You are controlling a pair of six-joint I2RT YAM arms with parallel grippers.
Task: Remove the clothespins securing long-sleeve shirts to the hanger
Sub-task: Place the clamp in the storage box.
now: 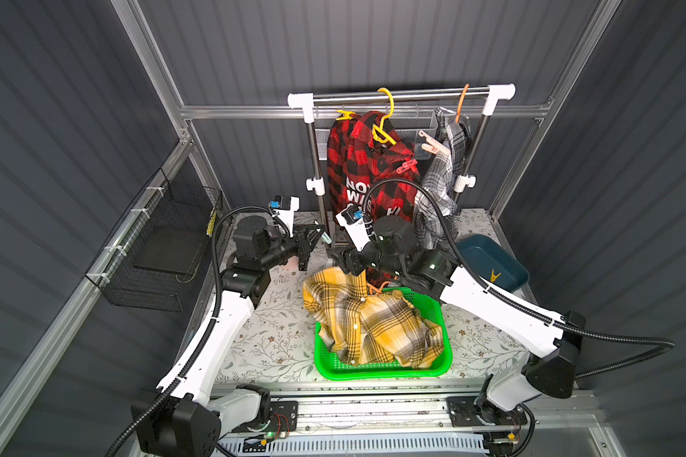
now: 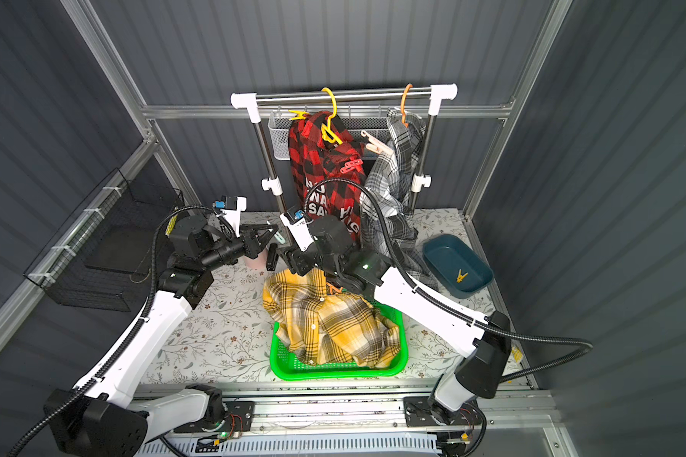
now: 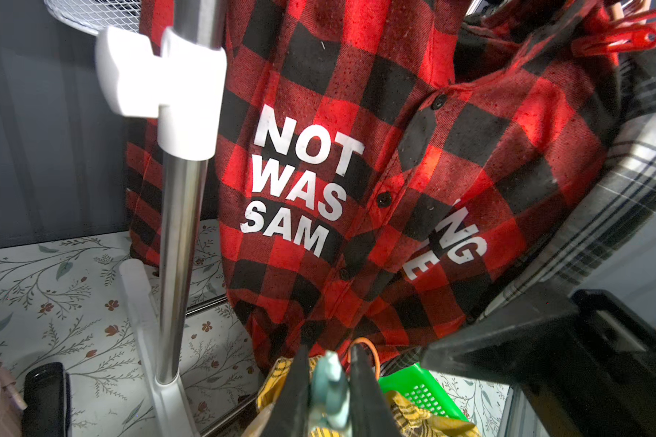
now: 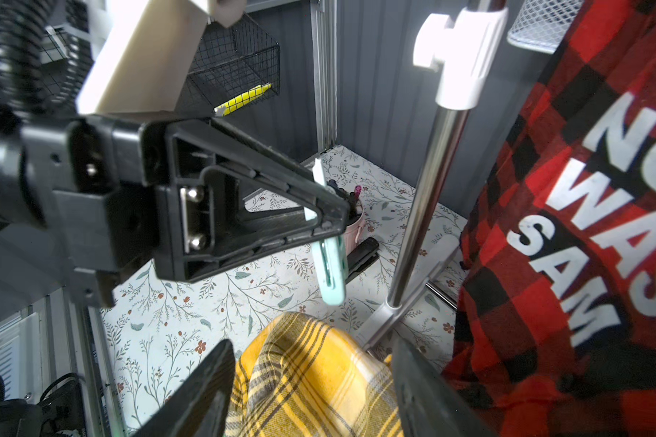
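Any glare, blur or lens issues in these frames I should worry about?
Left wrist view: white rack clamp blown out; pale clothespin in the left gripper soft, too near the lens. Right wrist view: same clamp glares too, right gripper fingers blurred. Both top views: sharp, table well lit.

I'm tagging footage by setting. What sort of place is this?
Likely a robot test cell staged as a laundry corner: an aluminium frame with grey panels encloses it, a garment rack holds a red plaid shirt, and a green basket sits on the floral tabletop.
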